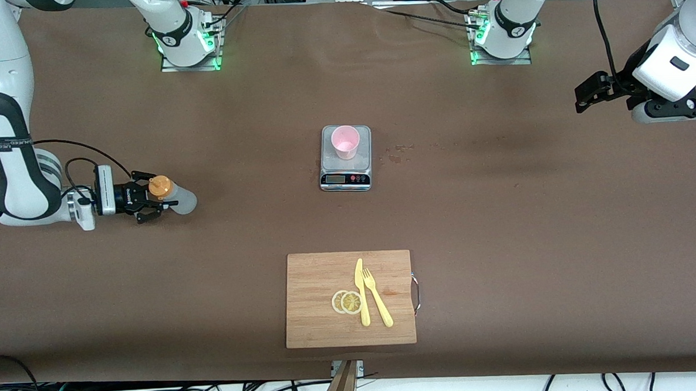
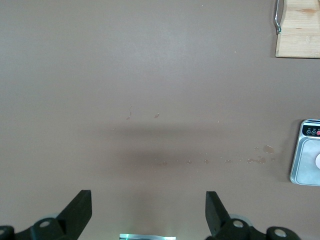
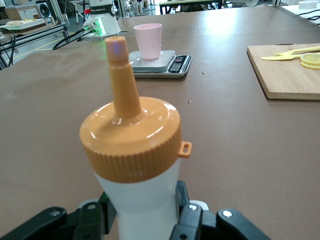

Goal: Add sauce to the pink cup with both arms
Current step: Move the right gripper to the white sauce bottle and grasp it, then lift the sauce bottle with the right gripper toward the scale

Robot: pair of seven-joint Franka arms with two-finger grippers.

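Right claw (image 1: 148,199): near the desk (image 1: 501,212) edge at the right arm's end, we see it clamped on the sauce bottle (image 1: 175,196).
Pink cup (image 1: 345,141): upright on the grey scale (image 1: 346,158), mid-desk.
Cutting board (image 1: 317,302): by the camera-side edge, carrying lemon slices (image 1: 347,302), knife (image 1: 361,292), fork (image 1: 377,297).
Left claw (image 1: 584,96): raised over the left arm's end, spread wide, holding nothing, waiting.

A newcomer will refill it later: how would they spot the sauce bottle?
Look toward the right arm's end of the table. There the right gripper clasps the sauce bottle, whitish and translucent. Its orange nozzle cap is unique here.
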